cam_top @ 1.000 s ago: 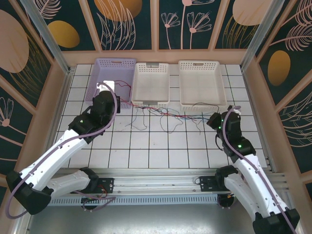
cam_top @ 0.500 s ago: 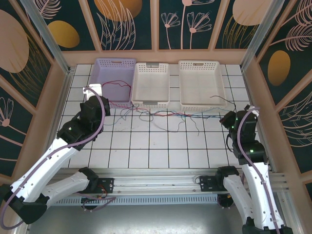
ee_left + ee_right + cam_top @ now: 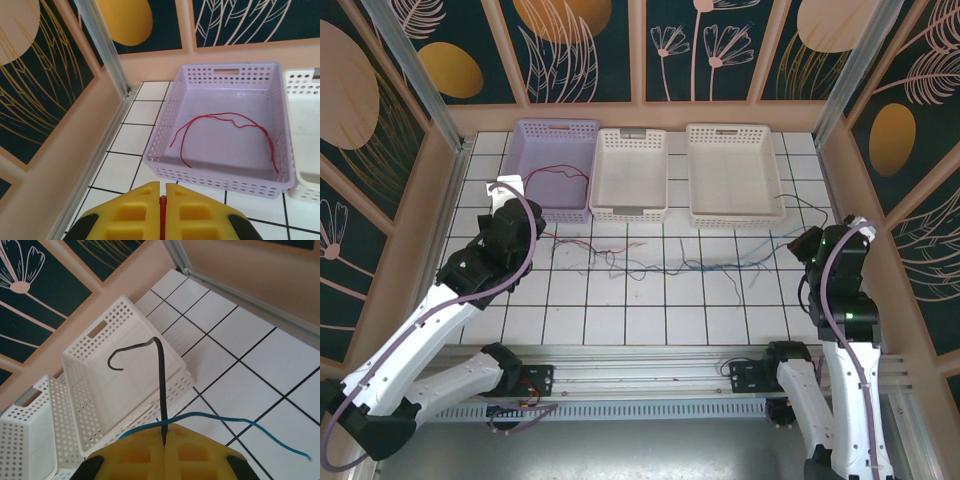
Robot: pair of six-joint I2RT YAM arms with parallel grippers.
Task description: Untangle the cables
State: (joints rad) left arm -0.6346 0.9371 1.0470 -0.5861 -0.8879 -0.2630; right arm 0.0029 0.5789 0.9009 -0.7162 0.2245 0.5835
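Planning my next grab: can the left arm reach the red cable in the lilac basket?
Probably: the red cable lies in the open lilac basket just ahead of the left gripper. But that gripper is shut on a red strand.

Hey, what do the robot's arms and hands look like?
The left arm and right arm are white with black joints, a lilac cable along each. The left hand and right hand have blocky yellow fingers with recessed pockets.

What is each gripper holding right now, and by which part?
Left gripper: thin red cable pinched between the jaws, spot along it hidden. Right gripper: thin black cable, pinched short of its hooked free end.
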